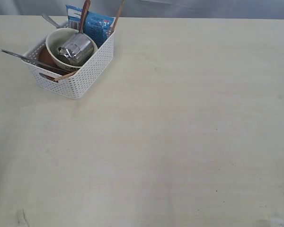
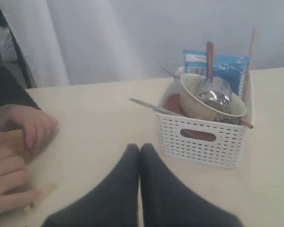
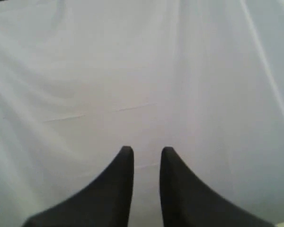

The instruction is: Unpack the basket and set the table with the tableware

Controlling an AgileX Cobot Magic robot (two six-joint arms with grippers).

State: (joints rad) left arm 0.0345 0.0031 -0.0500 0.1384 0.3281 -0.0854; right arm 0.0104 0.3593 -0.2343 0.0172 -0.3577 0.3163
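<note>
Pale table (image 1: 189, 142) carries the white basket (image 1: 87, 78); inside it sit a bowl (image 1: 52, 38) and steel ladle (image 1: 76, 48). Near the basket our left gripper (image 2: 139, 147) is pressed together; our right gripper (image 3: 146, 150) stands slightly parted.

Blue snack pkt (image 1: 100, 24) standing upright; white curtain (image 2: 132, 38) behind.

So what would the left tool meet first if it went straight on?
Probably the steel handle jutting from the basket, which sits just off its line; height is unclear, so it may pass under.
</note>
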